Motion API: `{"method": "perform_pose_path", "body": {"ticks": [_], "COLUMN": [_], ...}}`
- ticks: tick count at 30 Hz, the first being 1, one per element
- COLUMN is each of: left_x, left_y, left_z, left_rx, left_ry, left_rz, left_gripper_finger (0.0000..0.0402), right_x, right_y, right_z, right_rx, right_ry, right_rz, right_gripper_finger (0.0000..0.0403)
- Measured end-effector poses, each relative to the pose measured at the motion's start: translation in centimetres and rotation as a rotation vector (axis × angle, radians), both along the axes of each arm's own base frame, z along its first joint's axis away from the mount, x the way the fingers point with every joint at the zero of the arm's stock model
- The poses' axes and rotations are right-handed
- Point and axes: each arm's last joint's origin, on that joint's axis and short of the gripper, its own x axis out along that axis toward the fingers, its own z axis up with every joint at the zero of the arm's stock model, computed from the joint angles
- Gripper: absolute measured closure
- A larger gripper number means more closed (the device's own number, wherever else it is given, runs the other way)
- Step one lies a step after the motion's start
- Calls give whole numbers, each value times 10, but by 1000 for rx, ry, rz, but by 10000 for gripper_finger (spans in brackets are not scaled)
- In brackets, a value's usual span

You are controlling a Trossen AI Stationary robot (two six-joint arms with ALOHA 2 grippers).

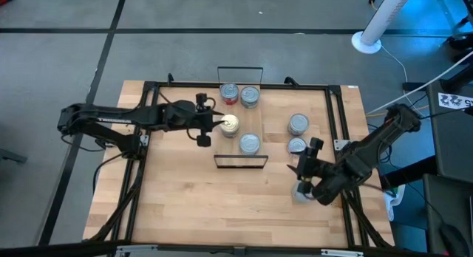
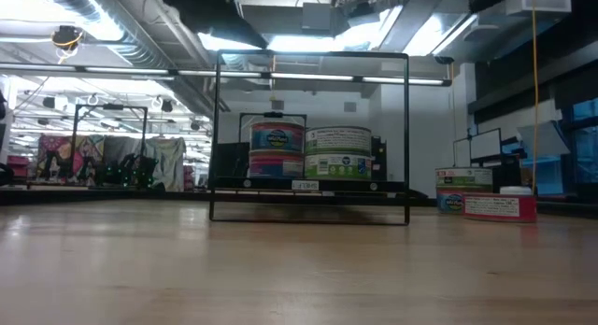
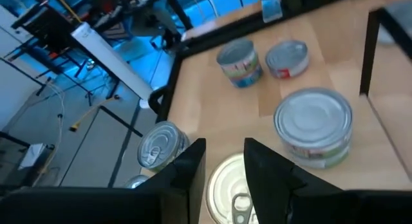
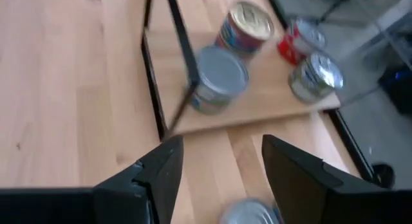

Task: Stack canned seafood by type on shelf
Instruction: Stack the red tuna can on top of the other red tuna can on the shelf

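— Left gripper (image 1: 205,121)?
— Over the shelf (image 1: 238,150), fingers parted either side of a gold-top tin (image 1: 230,124), not clenched.

— Right gripper (image 1: 308,170)?
— Near right of table (image 1: 185,198), fingers spread, grasping nothing; a tin (image 1: 301,192) lies just beneath.

— Other tins?
— At least five on the shelf, some stacked, three right of it.

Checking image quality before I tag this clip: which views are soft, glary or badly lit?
High view: even light, sharp. Low view: bright ceiling lights behind, so the shelf and its cans look dim. Left wrist view: blue cast beyond the table, left gripper fingers crisp. Right wrist view: soft throughout; the tin near the right gripper is smeared.
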Motion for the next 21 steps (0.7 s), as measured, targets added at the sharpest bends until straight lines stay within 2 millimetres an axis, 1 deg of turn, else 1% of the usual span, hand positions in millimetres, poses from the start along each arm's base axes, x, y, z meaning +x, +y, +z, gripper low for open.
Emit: {"method": "perform_pose_path", "body": {"ticks": [4,7,10,14,17,21], "left_x": [-4,-5,-5,-5,-5,-5], "left_y": [-1,-1,-1,-1,-1,-1], "left_z": [5,7,7,7,7,7], "left_rx": [-40,-59,-62,-83,-98,-98], "left_ry": [-40,-54,-55,-63,-70,-69], "left_rz": [20,30,31,41,48,48], "left_gripper_finger": [300,300,300,300,300,300], "right_x": [-3,-4,1,10,17,23], "right_y": [-23,-41,-58,-76,-87,-102], "right_z": [6,5,1,-11,-25,-46], "right_rx": [40,76,95,130,202,293], "right_ry": [94,189,257,324,378,409], "right_rz": [-44,-99,-152,-135,-83,-42], "right_gripper_finger": [189,189,189,189,189,189]}}
